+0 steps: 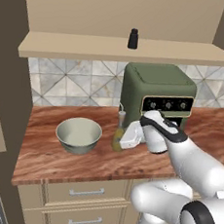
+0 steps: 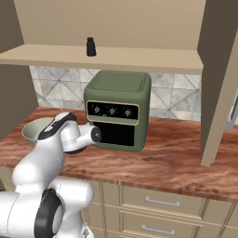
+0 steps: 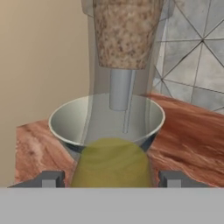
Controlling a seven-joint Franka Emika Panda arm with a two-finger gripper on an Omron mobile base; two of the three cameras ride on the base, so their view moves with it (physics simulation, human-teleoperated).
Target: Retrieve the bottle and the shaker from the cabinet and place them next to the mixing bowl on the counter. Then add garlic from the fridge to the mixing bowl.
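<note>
Hand view: a clear glass bottle [image 3: 114,131], cork-stoppered with yellow oil inside, stands between the dark fingers [image 3: 51,178], open on either side of it, before the round metal mixing bowl [image 3: 70,124] on the wood-grain surface [image 3: 192,135].

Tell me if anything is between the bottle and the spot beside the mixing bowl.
Nothing visible is. The bottle stands between the gripper's fingers on the counter, already just right of the mixing bowl, with bare wood between them. The shaker sits on the cabinet shelf.
</note>
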